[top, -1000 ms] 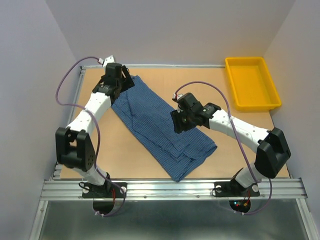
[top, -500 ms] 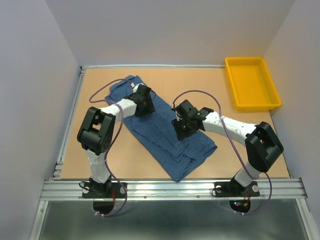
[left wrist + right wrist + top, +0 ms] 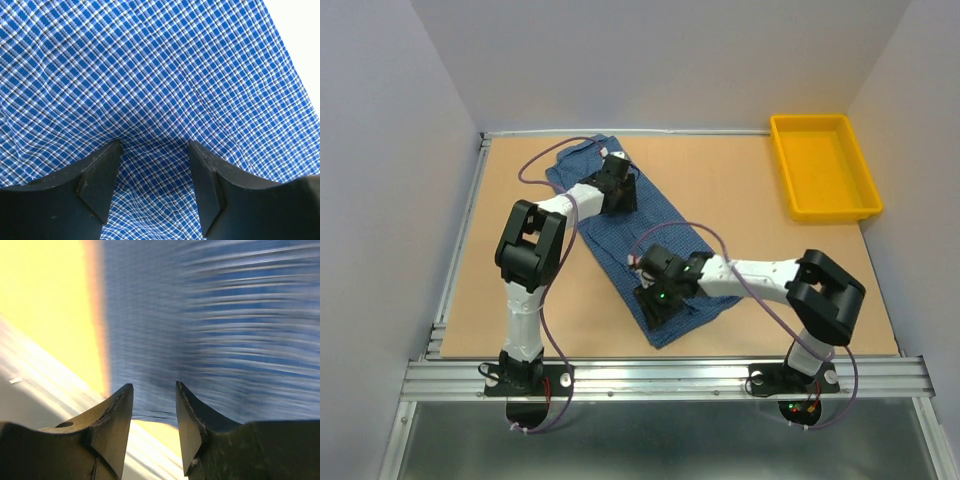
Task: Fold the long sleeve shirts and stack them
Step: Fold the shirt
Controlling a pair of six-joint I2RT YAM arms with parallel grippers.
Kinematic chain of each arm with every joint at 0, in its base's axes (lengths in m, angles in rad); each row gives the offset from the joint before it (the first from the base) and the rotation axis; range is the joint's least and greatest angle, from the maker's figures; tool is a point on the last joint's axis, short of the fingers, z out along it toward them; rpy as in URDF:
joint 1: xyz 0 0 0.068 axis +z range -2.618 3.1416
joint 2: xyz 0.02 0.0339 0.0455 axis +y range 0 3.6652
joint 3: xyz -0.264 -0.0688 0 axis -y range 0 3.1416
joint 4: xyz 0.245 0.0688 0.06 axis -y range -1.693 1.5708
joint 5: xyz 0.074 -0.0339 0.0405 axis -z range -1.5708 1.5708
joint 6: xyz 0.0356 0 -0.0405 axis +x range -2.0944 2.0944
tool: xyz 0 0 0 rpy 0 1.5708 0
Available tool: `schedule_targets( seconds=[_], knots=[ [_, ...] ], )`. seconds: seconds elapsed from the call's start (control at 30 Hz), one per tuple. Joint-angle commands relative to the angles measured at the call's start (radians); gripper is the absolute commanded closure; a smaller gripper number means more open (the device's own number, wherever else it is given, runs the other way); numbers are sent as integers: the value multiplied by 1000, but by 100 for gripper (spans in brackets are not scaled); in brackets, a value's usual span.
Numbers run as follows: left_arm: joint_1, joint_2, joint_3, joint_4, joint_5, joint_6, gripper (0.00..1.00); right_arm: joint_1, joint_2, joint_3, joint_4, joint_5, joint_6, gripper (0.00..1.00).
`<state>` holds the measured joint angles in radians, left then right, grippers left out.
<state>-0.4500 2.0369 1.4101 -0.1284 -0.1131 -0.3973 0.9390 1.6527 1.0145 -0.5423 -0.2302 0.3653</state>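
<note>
One blue check long sleeve shirt (image 3: 630, 235) lies in a long folded strip slanting from the far left to the near middle of the table. My left gripper (image 3: 617, 192) is open, its fingertips pressed down on the far part of the cloth; the left wrist view shows the shirt (image 3: 150, 75) filling the frame, with check cloth between the left gripper's tips (image 3: 152, 145). My right gripper (image 3: 655, 298) is open and low over the shirt's near end; its wrist view is blurred, with the right gripper (image 3: 154, 385) at the edge of the shirt (image 3: 225, 315).
A yellow bin (image 3: 823, 165) stands at the far right corner. The tan table (image 3: 760, 200) has a metal rail along its near edge. Purple cables loop over both arms. Bare table (image 3: 45, 300) shows left of the shirt's edge in the right wrist view.
My left gripper has come down and a little to the right over the shirt's far part. My right gripper has moved from the shirt's middle toward its near end. The shirt has shifted.
</note>
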Motion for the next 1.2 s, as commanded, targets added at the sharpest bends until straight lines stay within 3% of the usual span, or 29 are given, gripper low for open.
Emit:
schedule_targets(
  seconds=[0.0,0.13,0.3,0.5,0.73,0.93,1.17],
  knots=[
    [7,51,111,-20,41,164,31,154,85,82,162,-93,142,55],
    [7,60,156,-16,99,257,30,184,142,160,177,-67,143,55],
    [8,-30,97,29,124,296,28,179,72,188,166,21,78,55],
    [19,-222,12,55,27,154,22,107,-42,184,82,156,23,54],
    [102,-443,-68,-42,-92,-34,14,44,17,147,19,296,-68,54],
    [198,-567,-183,-105,-114,-34,12,44,134,157,44,296,-83,54],
    [313,-682,-332,-114,-57,-11,14,98,258,246,84,157,20,55]
  ],
)
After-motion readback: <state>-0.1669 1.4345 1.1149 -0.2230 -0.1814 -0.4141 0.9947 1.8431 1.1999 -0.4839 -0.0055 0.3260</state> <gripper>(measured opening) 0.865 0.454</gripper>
